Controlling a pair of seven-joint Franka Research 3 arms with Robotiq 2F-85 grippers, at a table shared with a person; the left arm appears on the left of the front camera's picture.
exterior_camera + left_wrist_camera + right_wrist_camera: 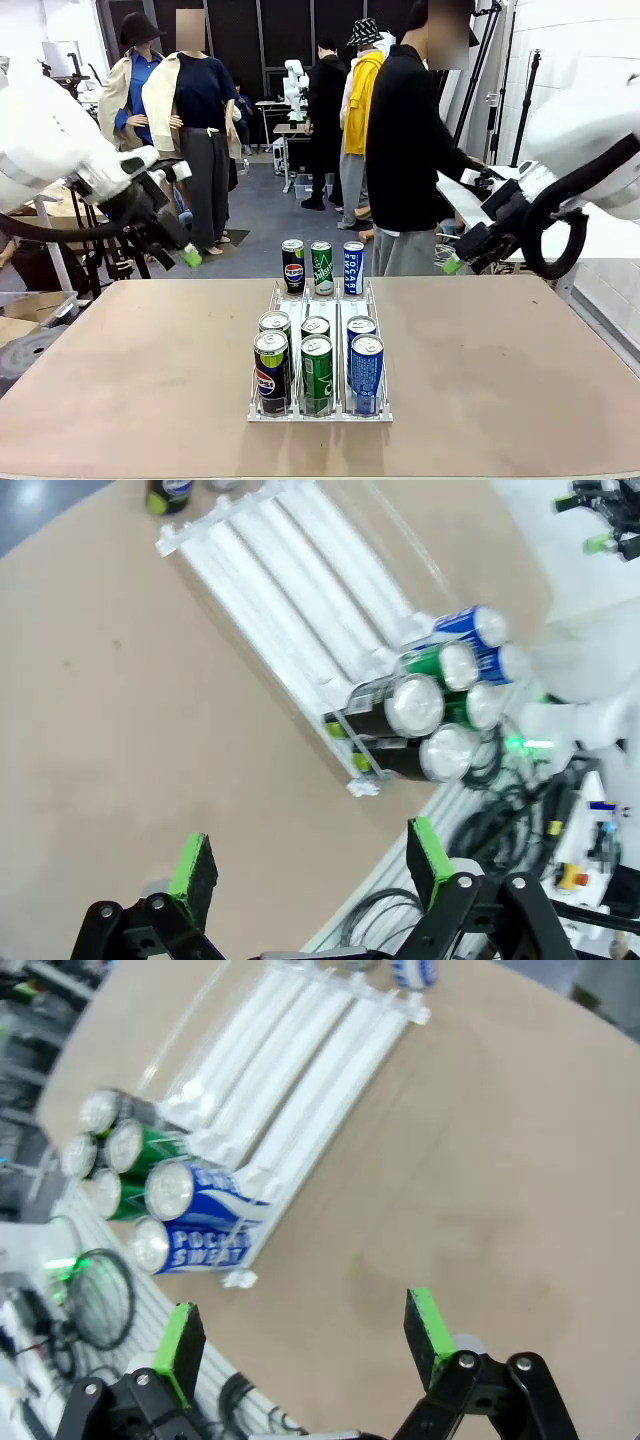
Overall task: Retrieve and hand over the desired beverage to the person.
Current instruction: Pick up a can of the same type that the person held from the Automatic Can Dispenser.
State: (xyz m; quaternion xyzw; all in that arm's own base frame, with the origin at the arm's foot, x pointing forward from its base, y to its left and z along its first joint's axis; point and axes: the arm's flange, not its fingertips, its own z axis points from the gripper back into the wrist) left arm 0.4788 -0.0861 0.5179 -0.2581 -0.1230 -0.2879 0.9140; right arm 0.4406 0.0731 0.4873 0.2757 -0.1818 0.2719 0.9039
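A clear three-lane rack (320, 300) lies mid-table. A black Pepsi can (293, 265), a green can (321, 267) and a blue Pocari can (354, 267) stand at its far end. Two more rows of black (271, 372), green (317, 373) and blue (366, 373) cans fill its near end. My left gripper (188, 255) hovers open above the table's far left edge; my right gripper (455, 263) hovers open at the far right. The person (405, 150) in black stands behind the table. Both wrist views look down on the rack (290, 610) (300, 1060) between open, empty fingers (192, 865) (428, 1325).
Tan tabletop (130, 370) spreads bare on both sides of the rack. A white side table (470, 205) with gear stands behind my right arm. Cables and electronics (520, 810) lie beyond the near table edge. Another person (325, 120) stands farther back.
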